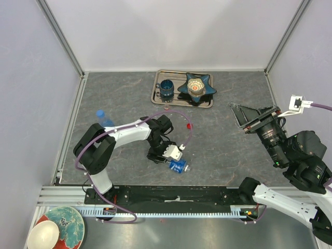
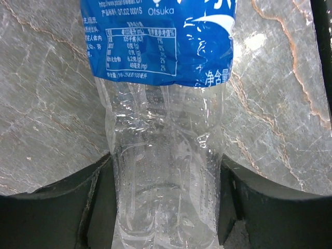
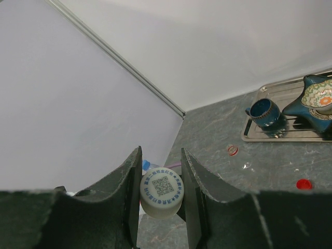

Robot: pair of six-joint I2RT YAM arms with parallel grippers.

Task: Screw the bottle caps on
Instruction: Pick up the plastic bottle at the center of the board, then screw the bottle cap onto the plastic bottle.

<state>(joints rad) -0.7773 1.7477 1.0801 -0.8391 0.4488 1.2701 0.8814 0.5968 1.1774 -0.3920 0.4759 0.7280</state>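
Note:
A clear bottle with a blue label (image 1: 178, 165) lies on its side on the grey table, near the front. My left gripper (image 1: 168, 154) is over it. In the left wrist view its two fingers (image 2: 98, 207) press against both sides of the bottle's clear end (image 2: 166, 181). My right gripper (image 1: 243, 118) is raised at the right and is shut on a white bottle cap (image 3: 161, 194) printed with a square code. A second bottle with a blue cap (image 1: 104, 118) stands at the left. A red cap (image 1: 189, 125) lies on the table between my grippers.
A metal tray (image 1: 156, 98) at the back holds a dark blue cup (image 1: 167, 89) and a blue star-shaped dish (image 1: 197, 86) with a bowl in it. A small ring (image 3: 232, 150) lies near the tray. A patterned plate (image 1: 67, 224) and a white bowl (image 1: 42, 234) sit off the table, front left.

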